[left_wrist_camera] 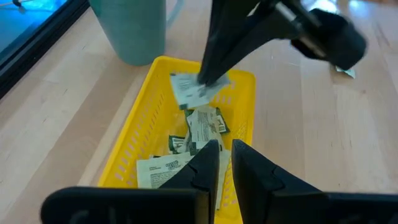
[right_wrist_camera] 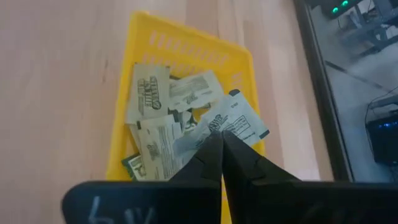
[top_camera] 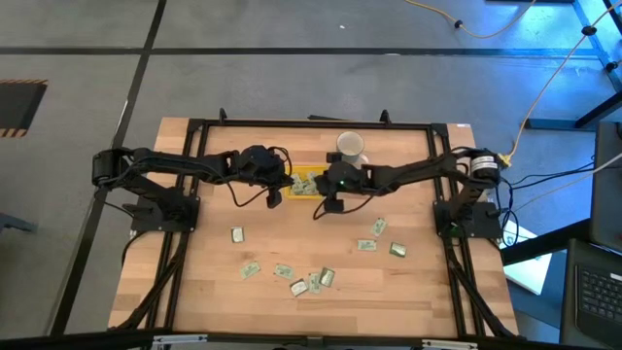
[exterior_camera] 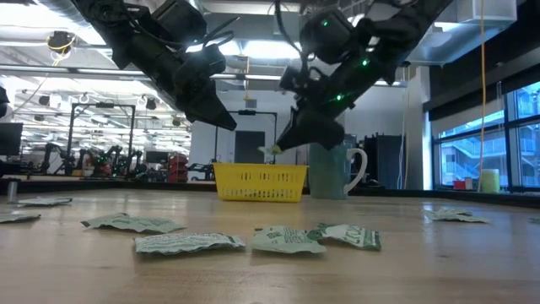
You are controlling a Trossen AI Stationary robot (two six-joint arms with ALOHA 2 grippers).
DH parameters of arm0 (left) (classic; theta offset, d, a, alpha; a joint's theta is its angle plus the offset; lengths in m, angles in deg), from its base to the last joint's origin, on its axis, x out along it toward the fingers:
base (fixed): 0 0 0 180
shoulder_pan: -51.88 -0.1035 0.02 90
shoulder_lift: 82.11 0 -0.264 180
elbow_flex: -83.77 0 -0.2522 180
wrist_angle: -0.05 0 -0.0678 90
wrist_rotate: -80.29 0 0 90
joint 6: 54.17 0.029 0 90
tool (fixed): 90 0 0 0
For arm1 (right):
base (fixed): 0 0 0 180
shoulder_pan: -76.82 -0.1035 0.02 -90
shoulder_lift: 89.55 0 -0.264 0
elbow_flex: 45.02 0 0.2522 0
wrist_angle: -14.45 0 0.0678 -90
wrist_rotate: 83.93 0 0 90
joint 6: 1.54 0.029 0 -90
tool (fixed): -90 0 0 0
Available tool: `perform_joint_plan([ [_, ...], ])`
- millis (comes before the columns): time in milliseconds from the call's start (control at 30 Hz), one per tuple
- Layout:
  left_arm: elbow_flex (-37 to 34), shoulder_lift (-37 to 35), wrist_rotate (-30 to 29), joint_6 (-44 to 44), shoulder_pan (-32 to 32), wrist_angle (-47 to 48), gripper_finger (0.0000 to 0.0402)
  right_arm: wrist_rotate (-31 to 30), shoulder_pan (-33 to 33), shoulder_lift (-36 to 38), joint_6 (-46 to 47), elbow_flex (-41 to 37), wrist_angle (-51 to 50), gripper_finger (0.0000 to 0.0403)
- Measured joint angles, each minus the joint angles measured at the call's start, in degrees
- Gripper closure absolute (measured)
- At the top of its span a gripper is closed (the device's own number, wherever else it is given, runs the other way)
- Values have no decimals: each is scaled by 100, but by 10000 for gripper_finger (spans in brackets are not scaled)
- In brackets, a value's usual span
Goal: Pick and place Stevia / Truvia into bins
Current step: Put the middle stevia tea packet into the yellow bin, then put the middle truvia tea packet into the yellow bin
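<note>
Right wrist view shows our right pincer (right_wrist_camera: 219, 144) pinching a pale green-and-white paper sachet (right_wrist_camera: 231, 123) directly above the shallow bright-yellow plastic tray (right_wrist_camera: 244, 68), so release drops straight down

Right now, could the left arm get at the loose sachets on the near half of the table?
Probably yes. The left pincer hangs nearly shut and empty by the yellow tray, and nothing stands between it and the loose sachets. The right pincer, holding a sachet over the tray, is off that path.
</note>
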Motion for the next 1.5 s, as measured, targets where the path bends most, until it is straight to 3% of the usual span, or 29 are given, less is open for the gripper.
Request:
perform_joint_plan([
  [500,0,0,-2,108,0,2,362,24,36,-211,6,0,116,396],
  [833,0,0,-4,155,0,4,362,24,7,-99,92,-2,93,337],
  [1100,0,-18,335,75,138,68,363,40,-98,1228,559,-395,-875,327],
  [1333,2,-39,406,611,336,246,362,43,-149,2765,1189,-1698,-635,327],
  [1500,2,-39,408,1149,588,308,345,41,-205,3354,1350,-2273,-108,327],
])
